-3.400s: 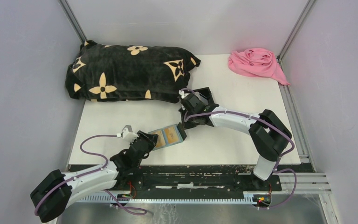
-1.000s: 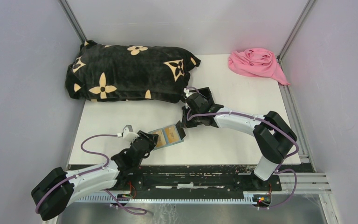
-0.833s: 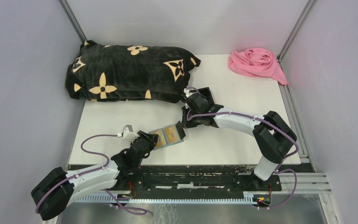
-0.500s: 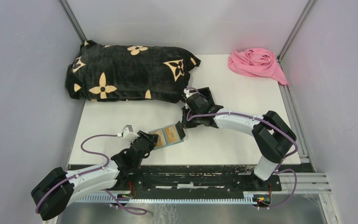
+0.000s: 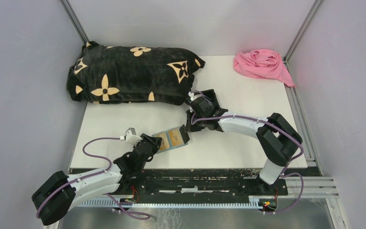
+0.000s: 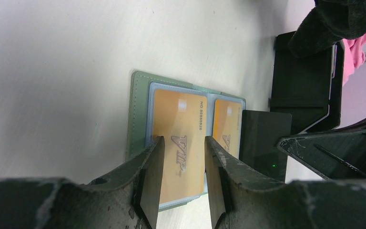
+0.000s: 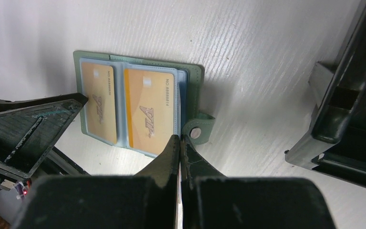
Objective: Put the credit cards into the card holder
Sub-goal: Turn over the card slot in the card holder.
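The sage-green card holder [image 5: 171, 139] lies open and flat on the table, its snap tab [image 7: 198, 130] to one side. Two tan credit cards [image 7: 150, 109] [image 7: 97, 102] sit in its pale slots; they also show in the left wrist view [image 6: 178, 129]. My left gripper [image 6: 183, 140] [image 5: 157, 143] is open, its jaws astride the near card at the holder's left end [image 6: 138, 114]. My right gripper [image 7: 179, 138] [image 5: 189, 128] is shut at the holder's right edge [image 7: 190, 90], with a thin pale card edge between its jaws.
A black open-topped box [image 5: 209, 98] [image 7: 348, 109] stands just behind the right gripper. A black flower-patterned pillow [image 5: 128, 74] lies at the back left. A pink cloth [image 5: 262, 64] lies at the back right.
The right arm has shifted only slightly beside the holder. The left gripper and the card holder have not moved.
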